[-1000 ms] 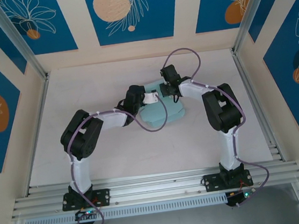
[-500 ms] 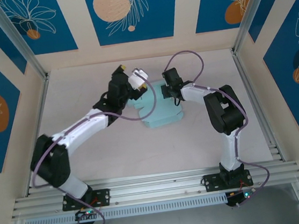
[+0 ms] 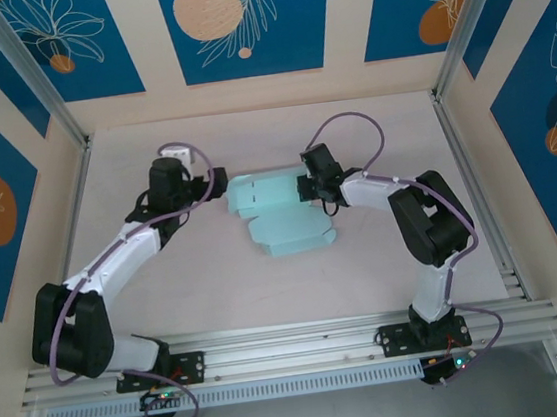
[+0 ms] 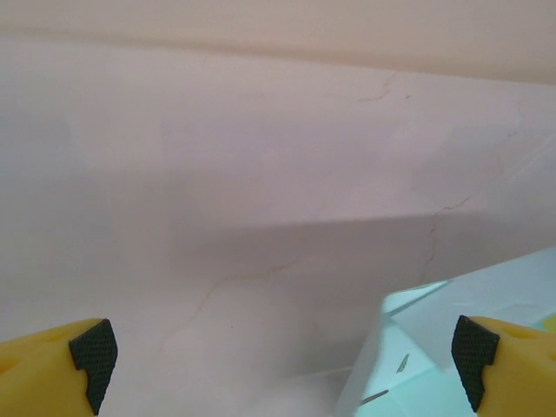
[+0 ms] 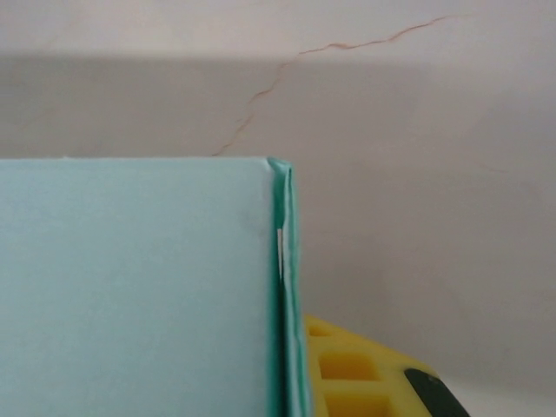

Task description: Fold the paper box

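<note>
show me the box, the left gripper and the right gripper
box (image 3: 291, 230), top view, middle of its near panel
left gripper (image 4: 282, 354), left wrist view, midway between its open fingertips
right gripper (image 3: 303, 187), top view, fingertips at the box's right edge

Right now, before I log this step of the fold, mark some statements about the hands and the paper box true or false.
1. The left hand is open. True.
2. The left hand grips the paper box. False: its jaws stand wide with nothing between them.
3. The right hand is shut on the paper box. True.
4. The paper box lies by the arm bases. False: it lies in the middle of the table, between the two hands.
</note>
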You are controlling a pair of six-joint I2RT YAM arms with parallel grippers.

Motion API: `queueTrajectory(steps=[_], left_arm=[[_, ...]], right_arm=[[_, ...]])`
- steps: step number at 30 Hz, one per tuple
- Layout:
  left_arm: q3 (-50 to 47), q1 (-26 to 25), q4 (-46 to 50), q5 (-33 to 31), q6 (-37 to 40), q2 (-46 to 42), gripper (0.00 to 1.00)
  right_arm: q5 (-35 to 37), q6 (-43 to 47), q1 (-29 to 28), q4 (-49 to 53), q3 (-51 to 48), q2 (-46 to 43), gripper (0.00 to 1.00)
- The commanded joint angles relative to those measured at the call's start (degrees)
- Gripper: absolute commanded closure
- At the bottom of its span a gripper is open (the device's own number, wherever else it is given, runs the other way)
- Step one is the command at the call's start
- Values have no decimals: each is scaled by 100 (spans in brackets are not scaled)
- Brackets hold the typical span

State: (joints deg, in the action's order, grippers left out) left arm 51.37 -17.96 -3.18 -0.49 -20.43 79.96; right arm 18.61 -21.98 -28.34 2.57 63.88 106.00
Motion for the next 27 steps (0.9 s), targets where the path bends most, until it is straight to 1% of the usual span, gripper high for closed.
queueTrajectory(steps=[1, 9, 12, 16, 21, 27], left_arm=[[-164, 264, -867, 1247, -953, 150, 0], [-85, 272, -859, 1754, -770, 507, 0], [-73, 266, -751, 1767, -725, 651, 1], [-119, 266, -612, 1735, -672, 785, 5], [-180, 266, -574, 1806, -647, 957, 6], [-248, 208, -550, 2045, -595, 1197, 16]], right_arm=[[55, -186, -190, -187, -52, -131, 100], [190, -307, -390, -106, 11, -153, 100], [204, -357, -414, -86, 15, -170, 100], [256, -377, -445, -81, 26, -205, 100], [309, -360, -473, -126, 33, -248, 100], [386, -421, -495, -123, 63, -257, 100]])
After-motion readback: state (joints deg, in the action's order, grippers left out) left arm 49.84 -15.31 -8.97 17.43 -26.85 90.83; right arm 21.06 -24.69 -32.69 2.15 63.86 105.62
